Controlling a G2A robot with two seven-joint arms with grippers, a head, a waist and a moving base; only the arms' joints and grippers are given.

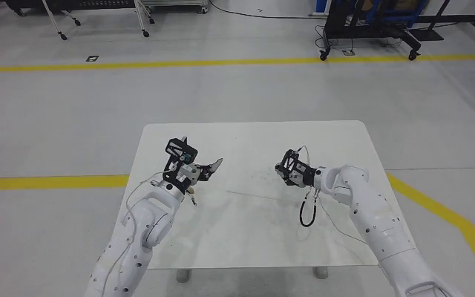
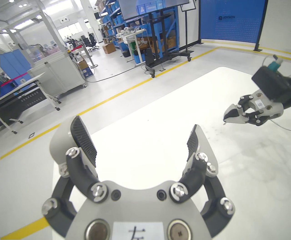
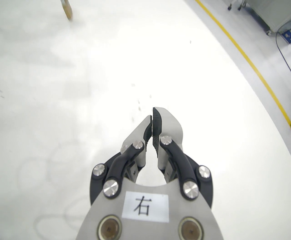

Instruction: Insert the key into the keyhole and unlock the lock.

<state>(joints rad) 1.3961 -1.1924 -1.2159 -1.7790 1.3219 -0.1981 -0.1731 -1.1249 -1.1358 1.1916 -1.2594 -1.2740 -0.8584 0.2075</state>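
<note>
My left gripper (image 1: 211, 168) hovers open over the left half of the white table (image 1: 252, 237), and nothing lies between its ribbed pads (image 2: 84, 138). My right gripper (image 1: 280, 169) is over the right half, pointing toward the left one, with its fingers pressed shut (image 3: 152, 112). From the left wrist view the right gripper (image 2: 226, 118) shows a thin pale sliver under its tip; I cannot tell what it is. A small brownish object (image 3: 67, 9) sits at the far edge of the right wrist view, too cut off to identify.
A black cable loop (image 1: 306, 211) hangs from the right arm over the table. Faint scuff marks cover the tabletop between the grippers. Yellow floor lines (image 1: 223, 63) and wheeled racks (image 1: 371, 30) lie beyond the table.
</note>
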